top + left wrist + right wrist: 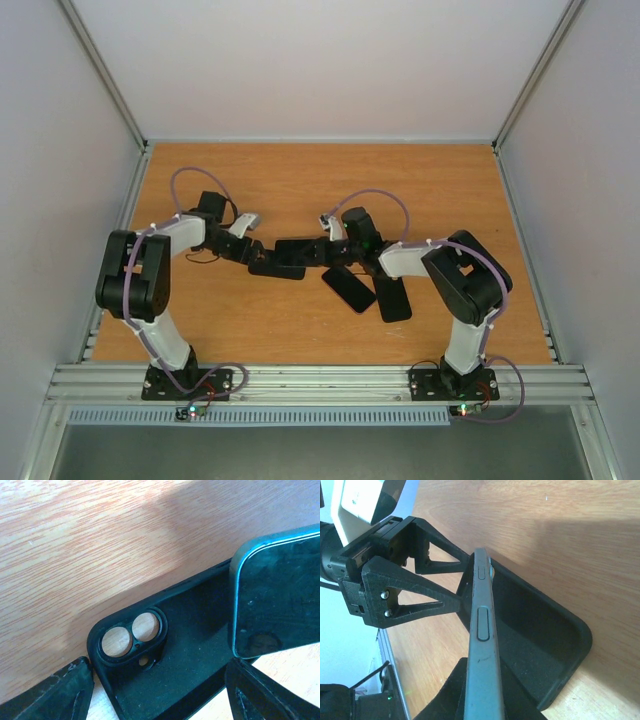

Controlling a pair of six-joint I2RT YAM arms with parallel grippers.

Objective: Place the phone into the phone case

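The black phone case (190, 645) lies open side up on the wooden table, its camera cutout (131, 635) towards my left gripper. My left gripper (165, 695) is part open at the case; in the top view it (258, 258) sits at the case's left end (275, 268). My right gripper (485, 705) is shut on the phone (482, 645), a dark slab with a blue-grey edge. The phone is tilted, with one end low over the case (540, 630). It shows glossy at the right of the left wrist view (280, 595). In the top view the right gripper (322, 250) holds the phone (298, 248).
Two other flat black items lie on the table by the right arm, one (349, 288) in front of the right gripper and one (392, 298) beside it. Grey walls and a metal rail (300, 380) border the wooden table (300, 180).
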